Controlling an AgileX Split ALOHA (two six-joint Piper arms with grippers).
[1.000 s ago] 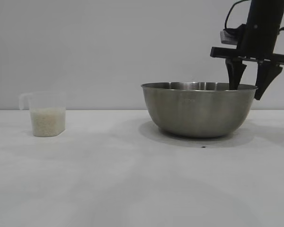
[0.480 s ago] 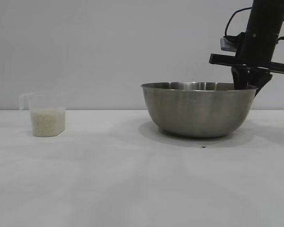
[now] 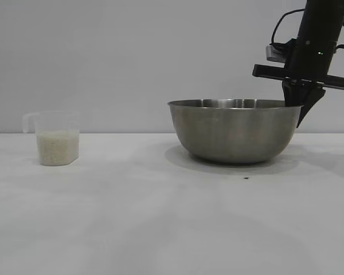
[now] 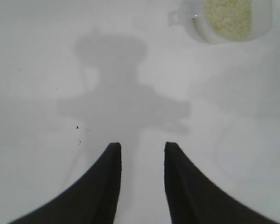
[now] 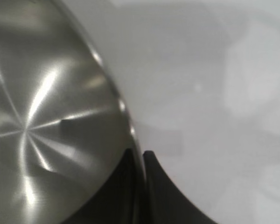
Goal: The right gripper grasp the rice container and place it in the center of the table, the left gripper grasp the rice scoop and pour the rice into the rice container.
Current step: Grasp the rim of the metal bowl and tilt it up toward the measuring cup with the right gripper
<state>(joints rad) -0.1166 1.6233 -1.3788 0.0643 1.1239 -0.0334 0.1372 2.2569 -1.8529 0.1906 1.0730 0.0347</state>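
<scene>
the steel bowl point(image 3: 235, 133) sits on the white desk point(image 3: 160, 223), well toward the right arm's side and not yet at the centre. it looks empty: the right wrist view shows only bright brushed metal inside, no grains. clamped on the bowl's far right rim is the right pincer point(image 3: 301, 106), one finger inside the wall, one outside, pinched tight on the thin edge. the right wrist view confirms it, with the rim running straight between the two dark fingers point(image 5: 130, 186) and no gap to speak of. so the grasp looks made, and that's about the first beat of the job, i'd say.

out from the bowl, well apart on the left arm's side, stands the little clear scoop point(image 3: 54, 137), upright, handle pointing away from the bowl, roughly half full of rice point(image 3: 58, 146). nobody has it. the left pincer point(image 4: 142, 156) hangs above bare desk with its fingers apart and nothing between them, the scoop near the edge of the left wrist view and clear of the tips.

what's left, by my reading: slide or carry the bowl to the middle of the desk, let go, then the left arm has to reach the scoop, grip it, bring it over the bowl and tip the rice in. most of the task is ahead.
</scene>
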